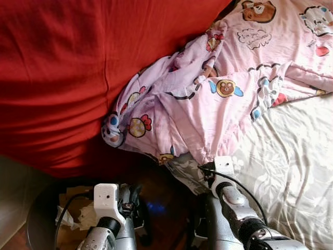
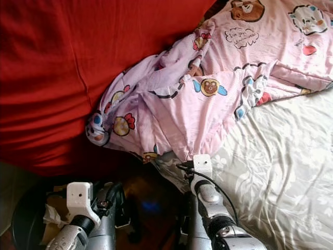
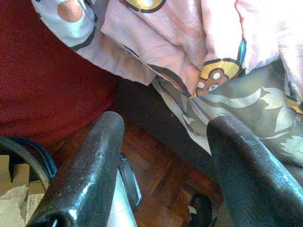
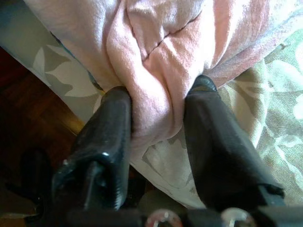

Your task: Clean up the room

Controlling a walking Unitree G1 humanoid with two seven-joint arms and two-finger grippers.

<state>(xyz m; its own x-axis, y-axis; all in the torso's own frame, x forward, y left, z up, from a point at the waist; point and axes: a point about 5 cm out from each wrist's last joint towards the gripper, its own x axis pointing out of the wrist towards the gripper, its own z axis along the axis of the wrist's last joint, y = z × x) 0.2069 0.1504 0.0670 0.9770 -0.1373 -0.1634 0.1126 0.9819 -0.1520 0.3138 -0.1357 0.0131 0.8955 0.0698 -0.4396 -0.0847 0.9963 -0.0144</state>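
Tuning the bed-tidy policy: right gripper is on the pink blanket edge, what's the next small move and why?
Probably lift and draw the fold back over the bed. The right gripper pinches a bunched fold of the pink blanket at the edge of the mattress; the left gripper is open over the floor, free.

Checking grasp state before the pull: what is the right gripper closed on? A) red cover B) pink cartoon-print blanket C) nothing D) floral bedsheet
B: in the right wrist view the right gripper pinches a fold of the pink cartoon-print blanket between both fingers, above the floral bedsheet.

Soft matt cotton-like pink blanket (image 1: 218,99), glossy black tool fingers (image 4: 109,137) (scuffed), polished wood floor (image 3: 165,175).
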